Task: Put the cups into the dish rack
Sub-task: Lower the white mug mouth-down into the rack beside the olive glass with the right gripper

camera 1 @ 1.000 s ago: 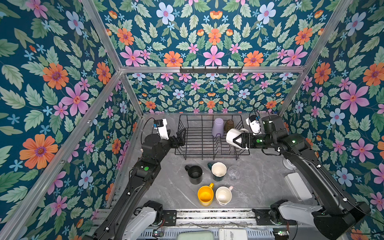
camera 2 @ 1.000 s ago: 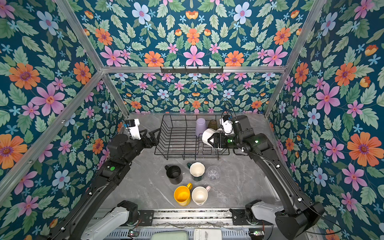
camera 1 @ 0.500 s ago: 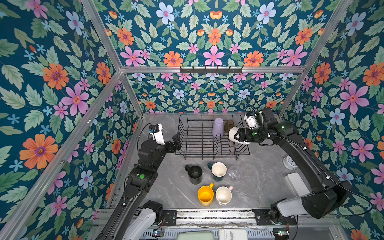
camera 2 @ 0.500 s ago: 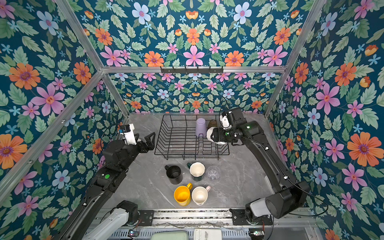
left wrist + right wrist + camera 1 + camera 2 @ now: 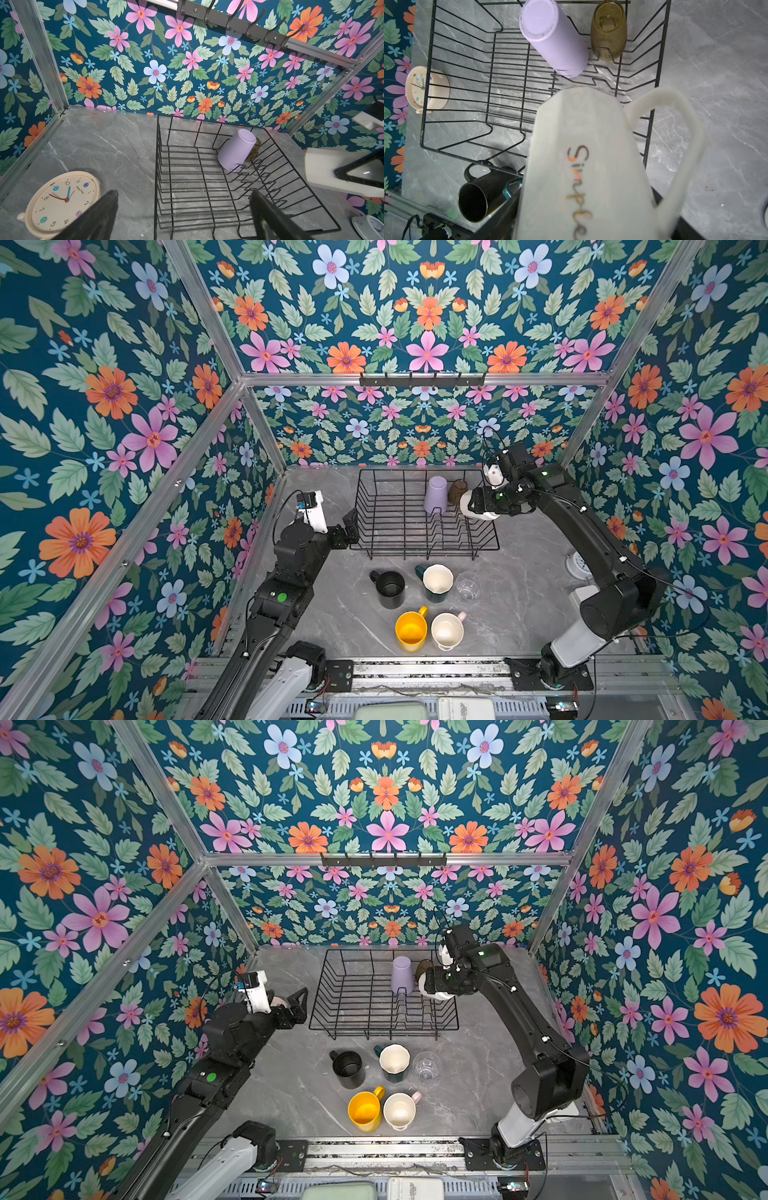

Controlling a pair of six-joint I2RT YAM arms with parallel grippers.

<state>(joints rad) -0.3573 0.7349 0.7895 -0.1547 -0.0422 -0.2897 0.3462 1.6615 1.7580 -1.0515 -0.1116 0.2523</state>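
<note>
Starting at the front of the desk, the yellow mug and the pale-pink mug stand mouth up, close side by side. Just behind them the black mug, the dark-green mug and the clear glass form a row, also upright. These five cups are all outside the rack.

Next comes the dish rack. The left claw hangs just beside its left wall, jaws spread as wide as they go and holding nothing. A round clock lies on the desk near it.

Over the right side of the rack, the right claw is clamped across the body of the white mug with its jaws set wide. The mug is tipped onto its side with the handle sticking out sideways. Whether it touches the wires I cannot tell.

Farther in, towards the rack's far right corner, the lilac tumbler and the olive-brown tumbler stand mouth down, side by side among the prongs.

I judge that the third cup is being set in. The next move calls for turning the mug mouth down and lowering it onto free prongs on the near side of the tumblers. Its handle must clear the rack's side wall and the lilac tumbler before the jaws let go.
</note>
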